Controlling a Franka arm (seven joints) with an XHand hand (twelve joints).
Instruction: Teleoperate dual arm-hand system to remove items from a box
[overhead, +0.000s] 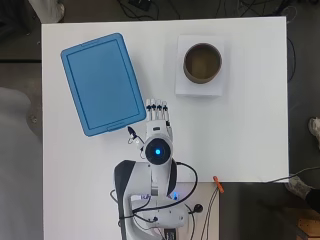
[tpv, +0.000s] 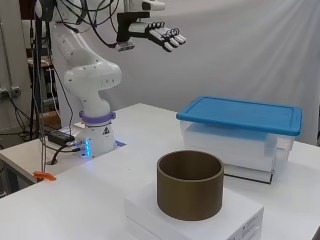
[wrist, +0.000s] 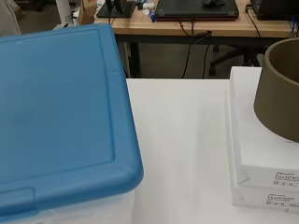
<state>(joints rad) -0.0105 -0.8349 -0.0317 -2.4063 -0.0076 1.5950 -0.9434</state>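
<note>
The hand (tpv: 161, 35) hangs high above the bench (overhead: 240, 130), its fingers (overhead: 157, 106) straight, spread a little and holding nothing. The box (overhead: 102, 82), its blue lid (tpv: 240, 113) on, sits at ten o'clock from the hand. At one o'clock, a brown ring (overhead: 202, 62) rests on what looks like white paper packs (wrist: 261, 154).

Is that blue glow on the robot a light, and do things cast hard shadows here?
Overhead view: a blue light glows on the arm above the hand. Side view: blue lights at the arm's base; the brown cylinder casts only a faint, soft shadow, so lighting looks even.
</note>
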